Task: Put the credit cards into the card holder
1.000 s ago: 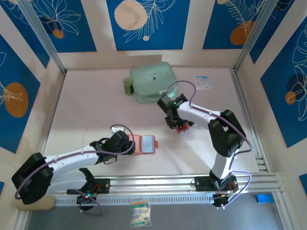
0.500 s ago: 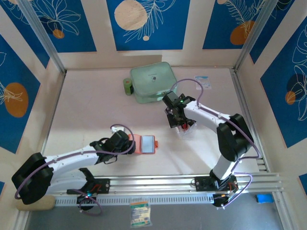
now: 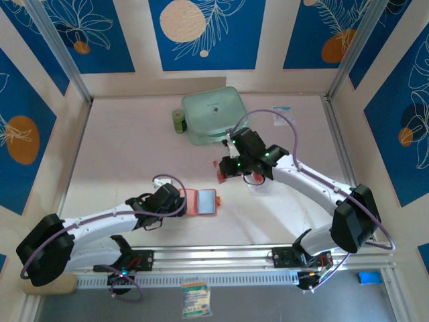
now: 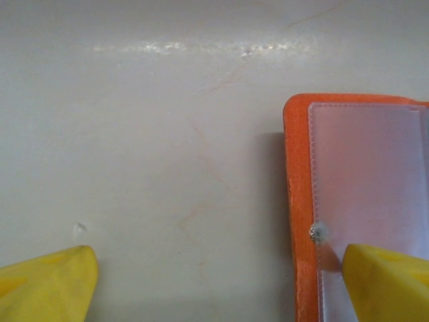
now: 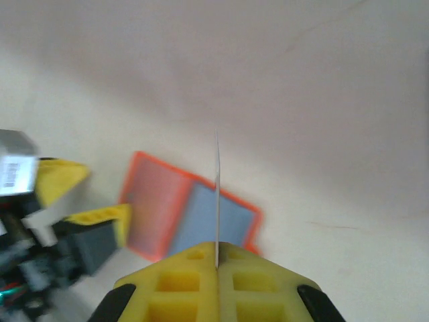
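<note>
Here right gripper (image 5: 216, 258) clamped on credit card (image 5: 216, 191), right of open card holder (image 3: 203, 201); left gripper (image 4: 216, 278) spread apart at its left edge.

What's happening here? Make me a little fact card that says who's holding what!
Card holder: orange, lying open on the table, clear pocket facing up
Pocket: looks empty in the left wrist view
Left end effector: open, one finger over the pocket's edge
Right end effector: shut on one card, held edge-on above the card holder
Green zip case: at the back of the table
</note>
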`<action>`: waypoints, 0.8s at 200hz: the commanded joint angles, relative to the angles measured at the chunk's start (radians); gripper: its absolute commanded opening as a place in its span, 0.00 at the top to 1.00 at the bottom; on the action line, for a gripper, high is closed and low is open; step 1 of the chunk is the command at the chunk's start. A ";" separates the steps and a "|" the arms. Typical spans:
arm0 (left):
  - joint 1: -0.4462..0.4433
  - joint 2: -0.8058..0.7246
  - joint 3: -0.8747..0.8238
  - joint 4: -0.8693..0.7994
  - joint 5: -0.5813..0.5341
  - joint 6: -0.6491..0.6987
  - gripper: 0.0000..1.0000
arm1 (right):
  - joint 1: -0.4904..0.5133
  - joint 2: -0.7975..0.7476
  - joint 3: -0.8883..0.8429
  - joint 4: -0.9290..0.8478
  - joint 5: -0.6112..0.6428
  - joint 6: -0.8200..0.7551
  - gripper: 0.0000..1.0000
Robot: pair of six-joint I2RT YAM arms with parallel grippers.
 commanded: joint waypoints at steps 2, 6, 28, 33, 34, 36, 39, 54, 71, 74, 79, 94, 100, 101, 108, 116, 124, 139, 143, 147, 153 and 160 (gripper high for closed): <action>0.008 -0.010 0.024 -0.054 -0.032 -0.017 0.07 | 0.059 0.039 -0.059 0.226 -0.135 0.150 1.00; 0.009 -0.010 0.024 -0.055 -0.033 -0.018 0.07 | 0.069 0.051 -0.063 0.242 -0.131 0.160 1.00; 0.009 -0.010 0.024 -0.054 -0.031 -0.020 0.07 | 0.110 0.118 -0.082 0.325 -0.128 0.216 1.00; 0.008 -0.008 0.024 -0.054 -0.029 -0.020 0.07 | 0.117 0.130 -0.087 0.344 -0.127 0.226 1.00; 0.009 -0.008 0.024 -0.053 -0.030 -0.020 0.07 | 0.119 0.132 -0.089 0.347 -0.127 0.228 1.00; 0.009 -0.008 0.024 -0.053 -0.030 -0.020 0.07 | 0.122 0.137 -0.092 0.353 -0.125 0.232 1.00; 0.009 -0.008 0.024 -0.054 -0.030 -0.020 0.07 | 0.126 0.143 -0.096 0.362 -0.122 0.239 1.00; 0.008 -0.007 0.023 -0.053 -0.028 -0.020 0.07 | 0.143 0.166 -0.124 0.418 -0.104 0.268 1.00; 0.009 -0.007 0.022 -0.054 -0.027 -0.020 0.07 | 0.154 0.177 -0.168 0.482 -0.081 0.297 1.00; 0.008 -0.006 0.022 -0.053 -0.026 -0.020 0.07 | 0.154 0.177 -0.177 0.493 -0.078 0.302 1.00; 0.009 -0.007 0.022 -0.055 -0.026 -0.020 0.07 | 0.157 0.177 -0.191 0.513 -0.070 0.309 1.00; 0.009 -0.005 0.022 -0.055 -0.027 -0.020 0.07 | 0.160 0.169 -0.233 0.566 -0.048 0.329 1.00; 0.009 -0.005 0.022 -0.055 -0.025 -0.020 0.07 | 0.162 0.163 -0.252 0.587 -0.040 0.335 1.00; 0.009 -0.005 0.021 -0.055 -0.025 -0.020 0.07 | 0.162 0.163 -0.255 0.590 -0.038 0.337 1.00; 0.009 -0.003 0.022 -0.055 -0.025 -0.020 0.07 | 0.164 0.157 -0.275 0.612 -0.026 0.344 1.00; 0.009 -0.001 0.024 -0.054 -0.024 -0.020 0.07 | 0.167 0.149 -0.295 0.634 -0.011 0.352 1.00; 0.009 0.002 0.024 -0.053 -0.022 -0.020 0.08 | 0.170 0.142 -0.315 0.653 0.002 0.359 1.00; 0.009 0.008 0.024 -0.053 -0.020 -0.020 0.08 | 0.174 0.130 -0.349 0.692 0.027 0.378 1.00; 0.010 0.009 0.025 -0.054 -0.019 -0.020 0.09 | 0.174 0.127 -0.358 0.702 0.035 0.384 1.00; 0.009 0.010 0.025 -0.055 -0.019 -0.020 0.08 | 0.175 0.125 -0.367 0.711 0.045 0.392 1.00; 0.009 0.013 0.027 -0.056 -0.018 -0.020 0.09 | 0.177 0.121 -0.380 0.727 0.055 0.401 1.00; 0.008 0.014 0.027 -0.056 -0.018 -0.020 0.09 | 0.178 0.118 -0.394 0.748 0.064 0.414 1.00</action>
